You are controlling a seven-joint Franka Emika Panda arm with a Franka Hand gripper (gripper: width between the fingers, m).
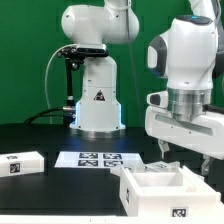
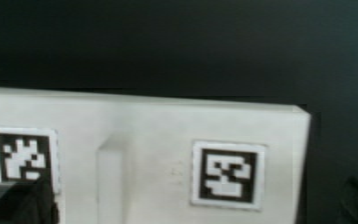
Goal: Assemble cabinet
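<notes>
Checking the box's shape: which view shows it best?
The exterior view: the box shows nearly whole, open side up, below the end effector. The wrist view shows only a tagged white panel close up, perhaps its wall.

The cabinet body [image 1: 160, 186] stood upright on the dark surface [image 1: 60, 195] at the exterior view's lower right. It was a white box of flat panels, open at the top, with 1 black-and-white tag [image 1: 180, 210] on its near wall. A loose block [image 1: 22, 163], thick and white, lay at the exterior view's left edge, well apart from the box, and bore 2 tags. The wrist view showed a white panel face [image 2: 140, 140] with 2 square tags.
</notes>
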